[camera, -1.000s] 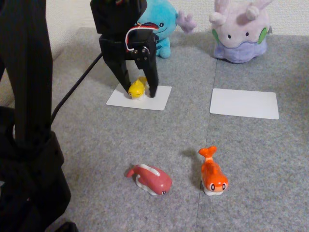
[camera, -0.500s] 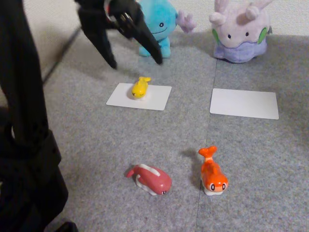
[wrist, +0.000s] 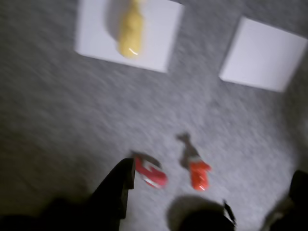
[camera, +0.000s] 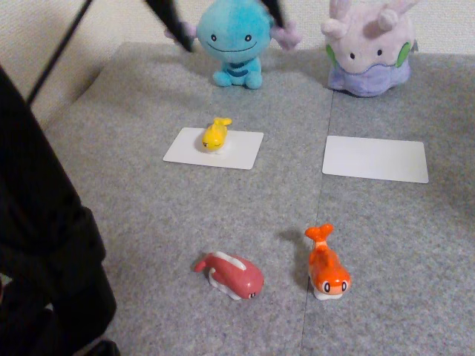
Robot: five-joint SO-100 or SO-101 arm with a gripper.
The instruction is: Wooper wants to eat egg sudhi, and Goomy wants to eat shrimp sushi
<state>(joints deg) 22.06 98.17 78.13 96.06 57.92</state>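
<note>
From my fixed view I see the egg sudhi (camera: 215,135), a small yellow fish shape with a tiny dark eye, lying on the left of 2 white cards (camera: 214,148), with nothing touching it. Behind that card sits Wooper (camera: 232,41), round and light blue with a wide smile; Goomy (camera: 369,48), pale lilac with green cheek spots, sits behind the bare right card (camera: 375,158). Near the front of the grey mat (camera: 148,208) the shrimp sushi (camera: 327,265), bright orange with a forked tail, stands just right of a red-pink toy (camera: 231,275). The gripper (camera: 223,18) is up at the top edge, its 2 dark fingers (camera: 174,26) spread wide on either side of Wooper's head, carrying nothing. My wrist view is blurred but looks straight down: both cards, the yellow toy (wrist: 131,30), the 2 lower toys and 2 dark fingers (wrist: 118,185) at the bottom edge, which the fixed view cannot give me.
</note>
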